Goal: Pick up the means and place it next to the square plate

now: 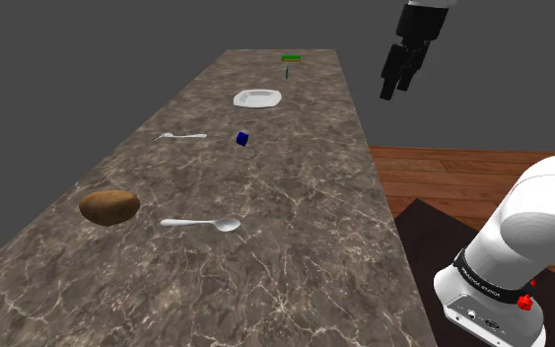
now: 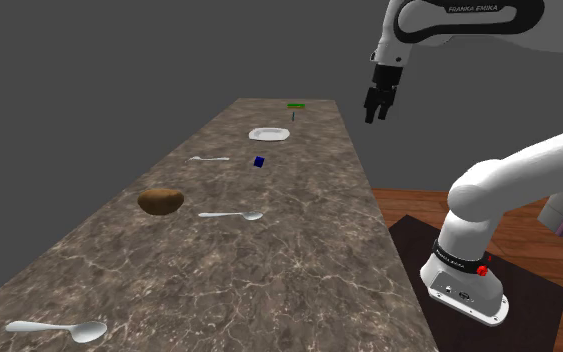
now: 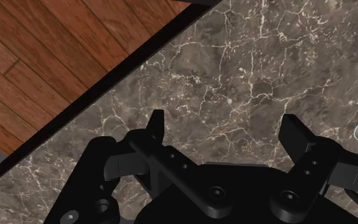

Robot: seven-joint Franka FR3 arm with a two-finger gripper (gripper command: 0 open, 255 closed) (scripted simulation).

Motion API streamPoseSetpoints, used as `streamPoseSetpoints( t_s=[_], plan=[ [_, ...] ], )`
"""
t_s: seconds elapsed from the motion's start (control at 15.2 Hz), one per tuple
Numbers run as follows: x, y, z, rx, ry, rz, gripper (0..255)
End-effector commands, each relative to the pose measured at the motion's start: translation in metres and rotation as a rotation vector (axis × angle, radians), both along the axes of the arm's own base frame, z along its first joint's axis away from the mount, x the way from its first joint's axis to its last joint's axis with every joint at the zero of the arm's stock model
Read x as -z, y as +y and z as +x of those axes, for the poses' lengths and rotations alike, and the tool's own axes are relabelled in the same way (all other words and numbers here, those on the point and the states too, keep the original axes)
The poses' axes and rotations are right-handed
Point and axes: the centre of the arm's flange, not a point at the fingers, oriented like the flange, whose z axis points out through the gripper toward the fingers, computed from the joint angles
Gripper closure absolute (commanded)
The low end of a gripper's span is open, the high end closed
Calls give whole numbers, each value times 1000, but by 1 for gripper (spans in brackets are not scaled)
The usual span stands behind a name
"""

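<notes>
Gripper (image 1: pixel 395 89) hangs open and empty, high over the table's (image 1: pixel 295 256) edge. Small blue block (image 1: pixel 242 139) sits between the square plate (image 1: pixel 257 98) and a spoon (image 1: pixel 202 225); a potato (image 1: pixel 108 206) lies well aside.

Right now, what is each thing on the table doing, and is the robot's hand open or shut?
gripper: open, empty, in the air above the edge of the table.
square plate: flat on the table, empty.
blue block: resting on the table, untouched.
potato: lying on the table.
middle spoon: lying flat, apart from the potato.
far fork: lying flat.
near spoon: lying flat.
green thing: too small to tell.
</notes>
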Motion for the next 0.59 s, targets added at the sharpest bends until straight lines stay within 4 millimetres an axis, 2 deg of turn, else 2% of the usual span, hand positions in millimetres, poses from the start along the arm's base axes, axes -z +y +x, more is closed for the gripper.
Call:
streamPoseSetpoints(
  t_s=[0.0, 0.53],
  plan=[
    [0, 0, 0, 0, 0, 0, 0],
    [47, 77, 46, -88, -28, 20, 0]
  ],
)
